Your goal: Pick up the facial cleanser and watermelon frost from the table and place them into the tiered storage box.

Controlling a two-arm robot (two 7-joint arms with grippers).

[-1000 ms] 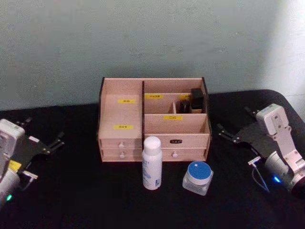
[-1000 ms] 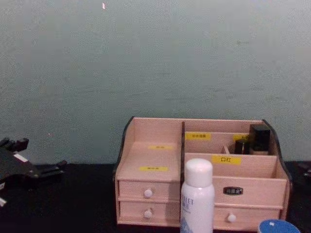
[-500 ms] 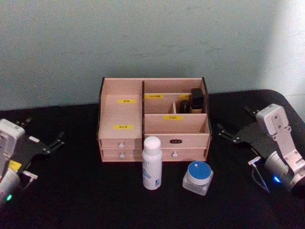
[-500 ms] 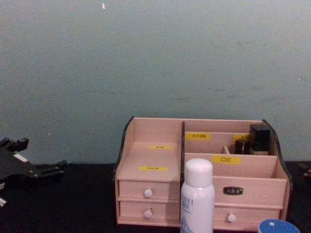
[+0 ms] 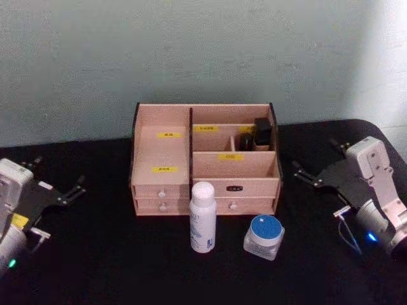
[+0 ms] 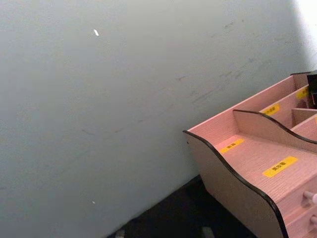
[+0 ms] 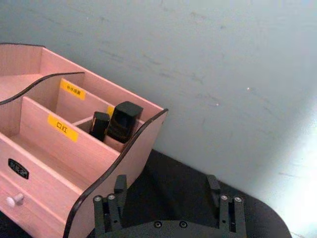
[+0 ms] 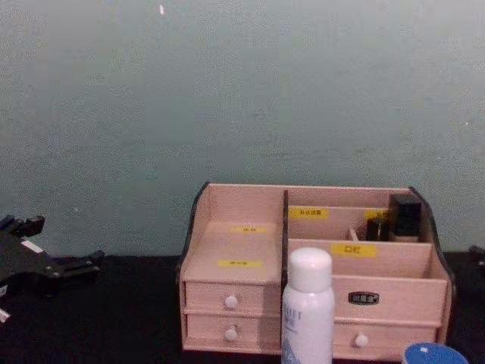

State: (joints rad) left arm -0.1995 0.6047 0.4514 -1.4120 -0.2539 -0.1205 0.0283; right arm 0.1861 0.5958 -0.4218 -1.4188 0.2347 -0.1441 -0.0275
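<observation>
Head view, facial cleanser: we see it (image 5: 203, 217) standing upright on the black table (image 5: 108, 260), long axis vertical and cap up, just in front of the tiered storage box (image 5: 235, 164), near the middle of its drawers.
Head view, watermelon frost: the jar (image 5: 264, 236) sits flat with its blue lid up. It is to the right of the cleanser and apart from it, in front of the box's right drawers.
Head view, grippers: the left gripper (image 5: 60, 173) hangs low at the table's left, fingers spread and empty. The right gripper (image 5: 316, 159) sits right of the box, likewise spread and empty. Both are well apart from the two items.
Head view, room: a pale grey-green wall (image 5: 191, 51) rises behind the box.
Left wrist view: we get the box's left side panel with its wavy dark edge, and yellow labels (image 6: 280, 166) on the stepped shelves.
Right wrist view: here the right gripper's fingers stand wide apart. Two small dark bottles (image 7: 115, 123) stand in the box's back right compartment.
Chest view: the cleanser stands vertical in front of the drawers, hiding part of them. Of the jar, just the blue lid shows at the bottom edge.
</observation>
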